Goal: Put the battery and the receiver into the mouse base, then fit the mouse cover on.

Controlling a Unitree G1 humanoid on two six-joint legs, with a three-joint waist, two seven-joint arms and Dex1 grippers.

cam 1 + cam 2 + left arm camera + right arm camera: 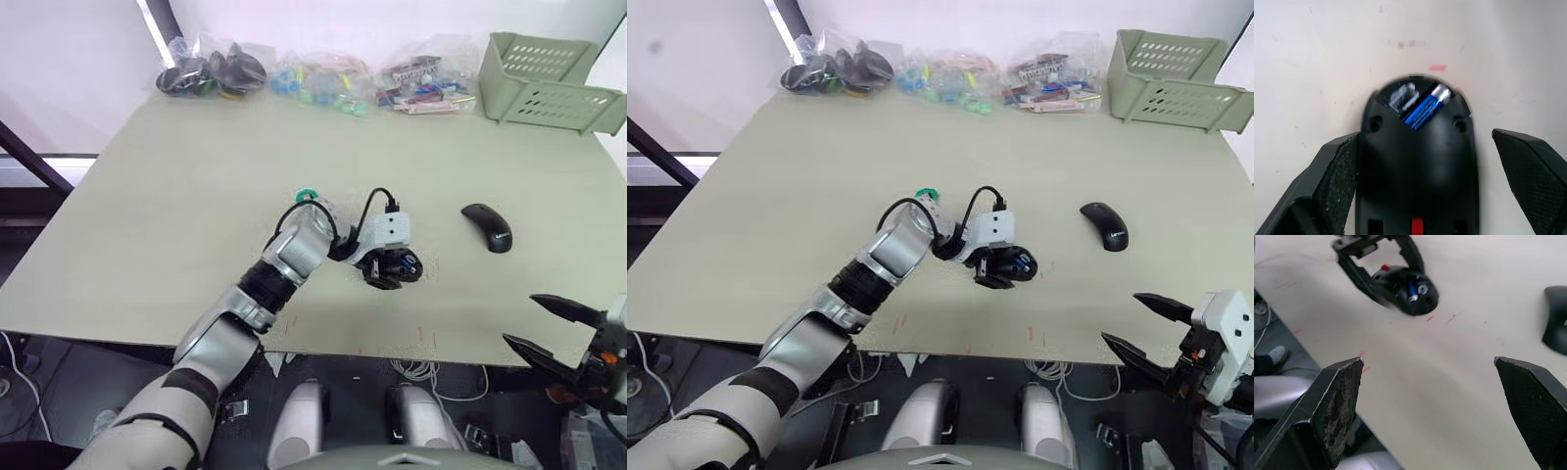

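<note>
Left claw [1415,161] spread wide around the mouse base [1415,161], fingers [1334,183] flanking both sides, not pressing in. Probably bracing or lining up on it, not carrying. The base sits on the surface [196,196] near the front edge, open side up.

In the compartment: the battery [1427,107] lies seated, blue with a silver end showing. Beside it a pale silvery piece [1403,95], likely the receiver in its slot; too blurred to be sure.

Mouse cover [488,226] lies well apart on the robot's right, curved side up, untouched. Fitting it looks like the step left.

Right claw [1430,411] open and empty, hanging off the front edge of the surface, about as near the cover as the left is, so a likely hand for the pickup.

Far side: bags of parts [211,69], a green basket [549,83]. Small green ring [307,195] just behind the left wrist.
</note>
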